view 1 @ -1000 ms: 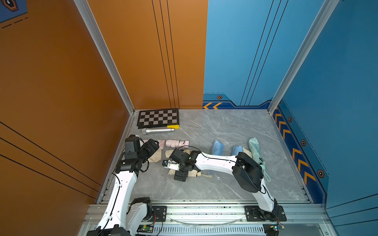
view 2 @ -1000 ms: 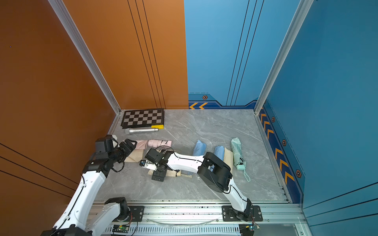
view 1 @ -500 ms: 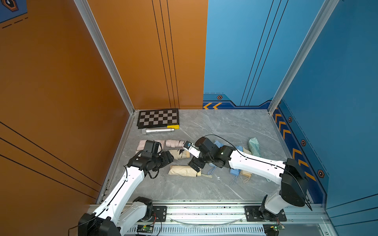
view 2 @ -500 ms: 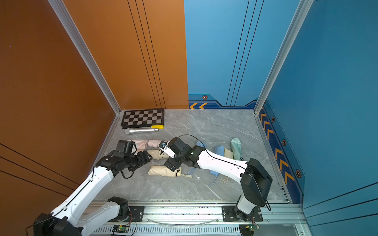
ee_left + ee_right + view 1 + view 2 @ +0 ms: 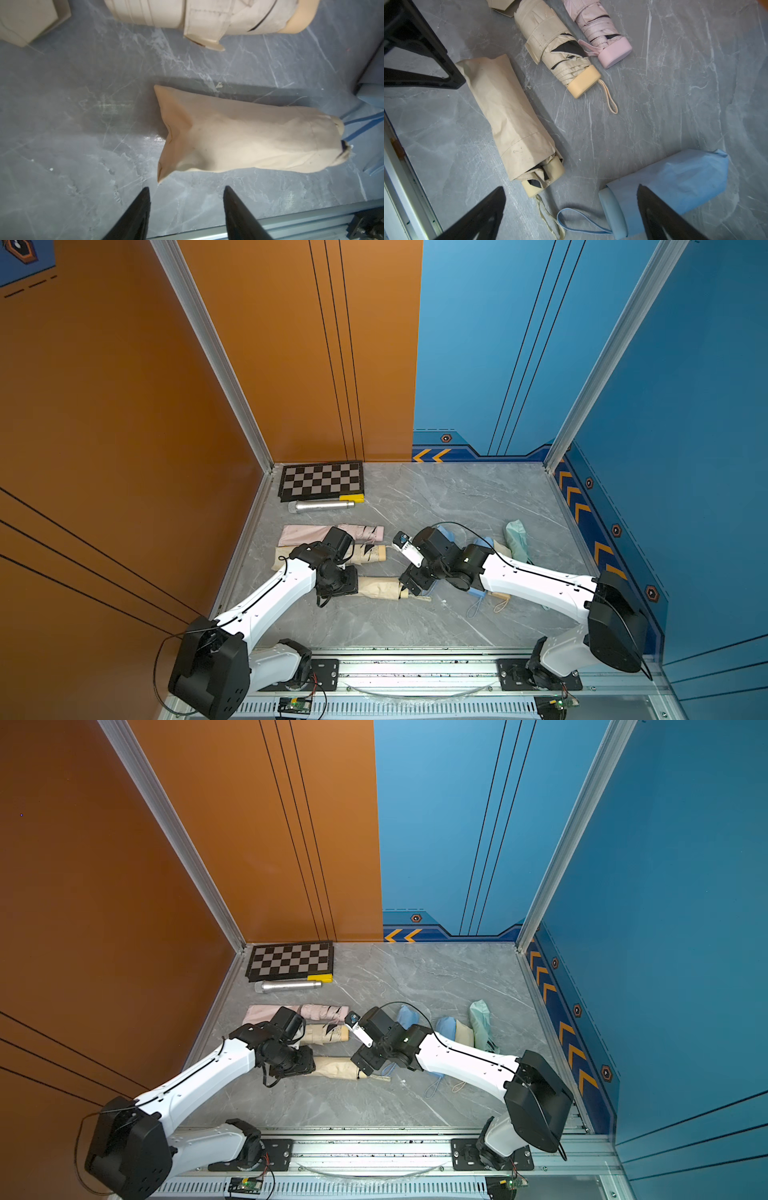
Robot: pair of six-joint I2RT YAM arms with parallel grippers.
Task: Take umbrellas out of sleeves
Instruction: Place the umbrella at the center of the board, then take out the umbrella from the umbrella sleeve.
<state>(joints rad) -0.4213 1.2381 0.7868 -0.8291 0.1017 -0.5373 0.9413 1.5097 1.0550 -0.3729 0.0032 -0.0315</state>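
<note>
A cream sleeve (image 5: 380, 588) (image 5: 239, 143) lies near the front with a cream umbrella inside it. The umbrella's handle (image 5: 550, 172) and cord poke out of the sleeve's open end. My left gripper (image 5: 186, 188) (image 5: 351, 583) is open at the sleeve's closed end, with only floor between its fingers. My right gripper (image 5: 570, 188) (image 5: 409, 587) stands wide open over the open end, holding nothing. One of its fingers overlaps a light blue sleeve (image 5: 675, 187) with an umbrella inside.
A bare cream umbrella (image 5: 562, 56) and a bare pink umbrella (image 5: 600, 31) lie behind, beside flat pink (image 5: 303, 533) and cream sleeves. More blue, cream and mint (image 5: 517, 539) bundles lie right. A silver cylinder (image 5: 322, 506) and checkerboard (image 5: 322, 481) sit at the back left.
Both grippers have moved over the two ends of the filled cream sleeve. The left jaws have narrowed. The right arm has swung out to the right.
</note>
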